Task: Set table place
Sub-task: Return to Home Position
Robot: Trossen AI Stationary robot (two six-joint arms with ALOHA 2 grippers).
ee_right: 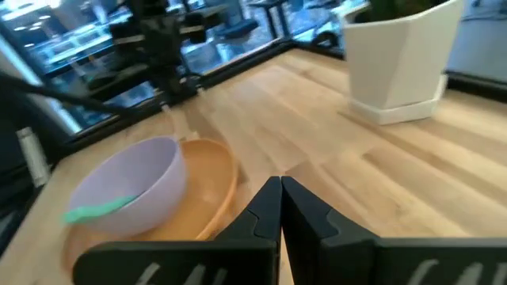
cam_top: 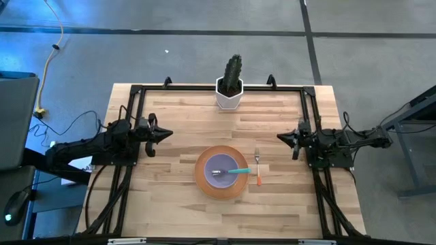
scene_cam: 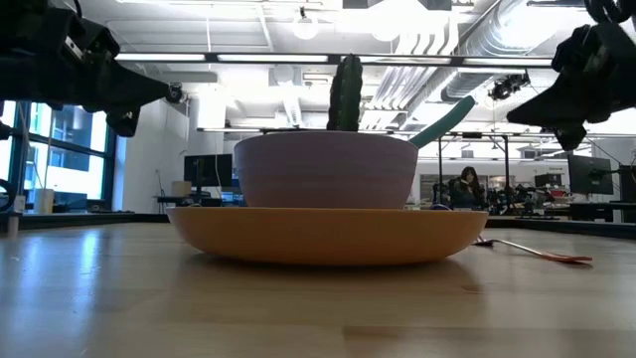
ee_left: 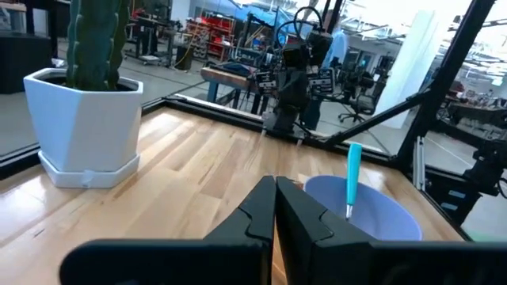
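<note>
A round orange plate (cam_top: pixel 221 187) lies on the table's near middle, and a lilac bowl (cam_top: pixel 219 167) stands on it. The teal-handled spoon (cam_top: pixel 235 171) rests inside the bowl, its handle leaning over the rim toward the right. An orange-handled fork (cam_top: pixel 258 167) lies flat on the wood just right of the plate. My left gripper (cam_top: pixel 167 134) hovers shut above the table's left side, pointing right. My right gripper (cam_top: pixel 279 137) hovers shut above the right side, pointing left. Neither touches anything.
A white pot with a green cactus (cam_top: pixel 230 87) stands at the middle of the table's far edge. A black rail frame (cam_top: pixel 204 88) borders the light plank top. Bare wood (cam_top: pixel 184 218) stretches along the near side and between the plate and each arm.
</note>
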